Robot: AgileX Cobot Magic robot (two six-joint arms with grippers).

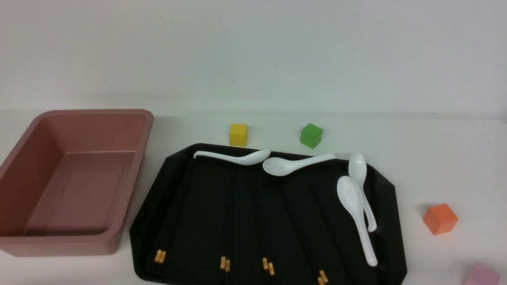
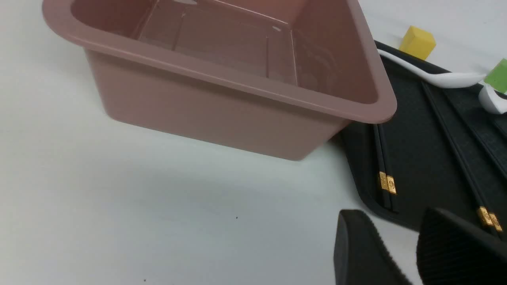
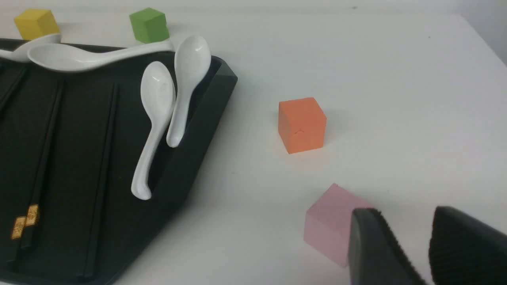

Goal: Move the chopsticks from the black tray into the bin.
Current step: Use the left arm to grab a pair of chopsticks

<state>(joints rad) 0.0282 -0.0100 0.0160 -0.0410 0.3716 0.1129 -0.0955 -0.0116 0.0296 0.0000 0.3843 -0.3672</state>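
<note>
Several pairs of black chopsticks point(image 1: 225, 237) with gold bands lie lengthwise in the black tray point(image 1: 136, 237), bands at the near end. The empty pink-brown bin point(image 1: 71, 178) stands just left of the tray. Neither gripper shows in the front view. In the left wrist view my left gripper point(image 2: 390, 213) is open and empty above the table, near the tray's point(image 2: 416, 158) near-left corner and the leftmost chopsticks point(image 2: 387, 183), with the bin point(image 2: 222, 111) beyond. In the right wrist view my right gripper point(image 3: 403, 211) is open and empty, right of the tray point(image 3: 75, 158) and its chopsticks point(image 3: 24, 221).
Several white spoons point(image 1: 352, 206) lie along the tray's far and right sides. A yellow cube point(image 1: 238, 134) and a green cube point(image 1: 311, 135) stand behind the tray. An orange cube point(image 1: 440, 218) and a pink cube point(image 1: 481, 275) stand to its right; the pink cube point(image 3: 332, 225) is beside my right gripper.
</note>
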